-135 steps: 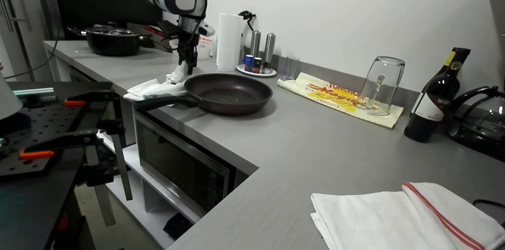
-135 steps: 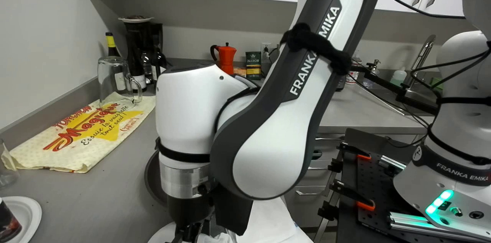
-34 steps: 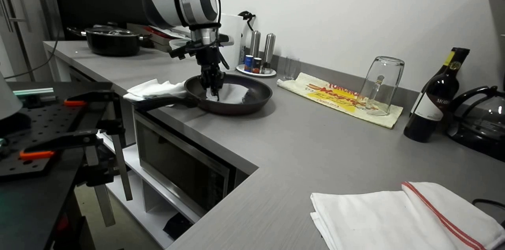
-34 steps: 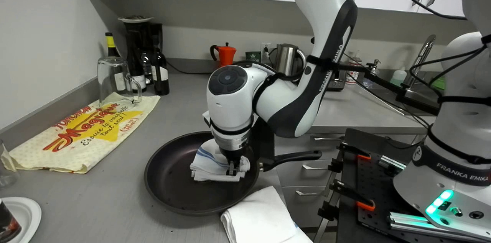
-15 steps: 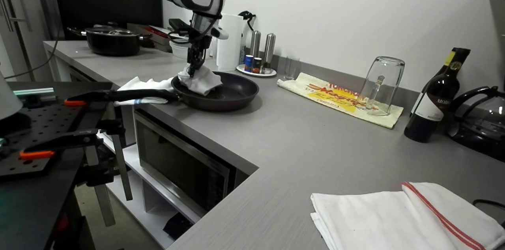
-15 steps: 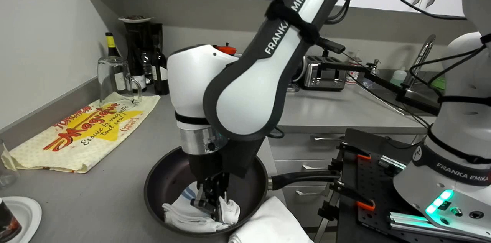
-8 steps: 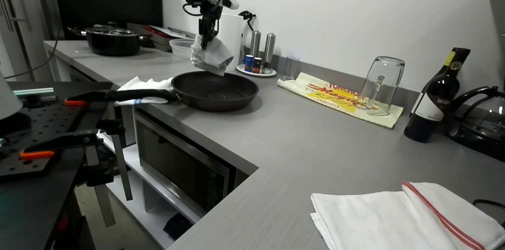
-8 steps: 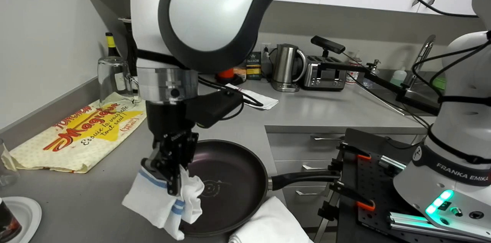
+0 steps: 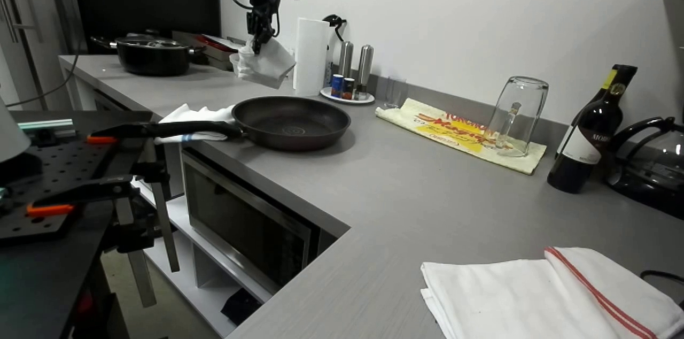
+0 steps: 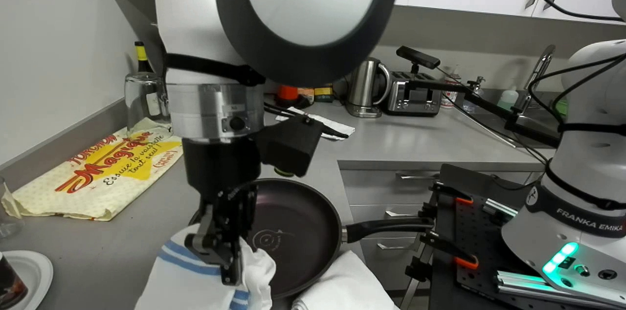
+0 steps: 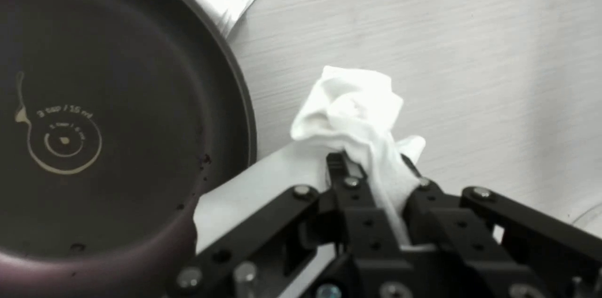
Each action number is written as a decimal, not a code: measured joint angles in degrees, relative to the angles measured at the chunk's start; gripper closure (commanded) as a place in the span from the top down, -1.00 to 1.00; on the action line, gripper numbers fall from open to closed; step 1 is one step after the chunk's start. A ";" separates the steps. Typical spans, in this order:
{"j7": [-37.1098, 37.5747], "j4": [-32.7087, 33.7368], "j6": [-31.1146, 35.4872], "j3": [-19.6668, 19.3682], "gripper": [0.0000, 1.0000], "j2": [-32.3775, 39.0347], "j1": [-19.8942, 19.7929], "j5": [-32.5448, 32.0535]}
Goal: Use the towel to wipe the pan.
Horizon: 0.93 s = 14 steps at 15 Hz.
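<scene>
While pan (image 10: 303, 246) rests on counter (image 9: 406, 184), my gripper (image 11: 374, 166) holds towel (image 9: 271, 63) aloft near pan, fingers (image 11: 355, 201) pinching it, nearly together; specks (image 11: 205, 159) show inside pan, too blurred for me to name.

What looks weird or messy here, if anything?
In the wrist view, small dark spots mark the inside of the round, dark frying pan, maybe leftover food; I can't tell. Its long black handle also sticks out past the edge of the grey countertop, so it might get bumped.
</scene>
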 measured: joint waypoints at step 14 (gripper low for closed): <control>-0.81 -5.42 11.07 3.57 -0.23 5.70 6.74 -0.03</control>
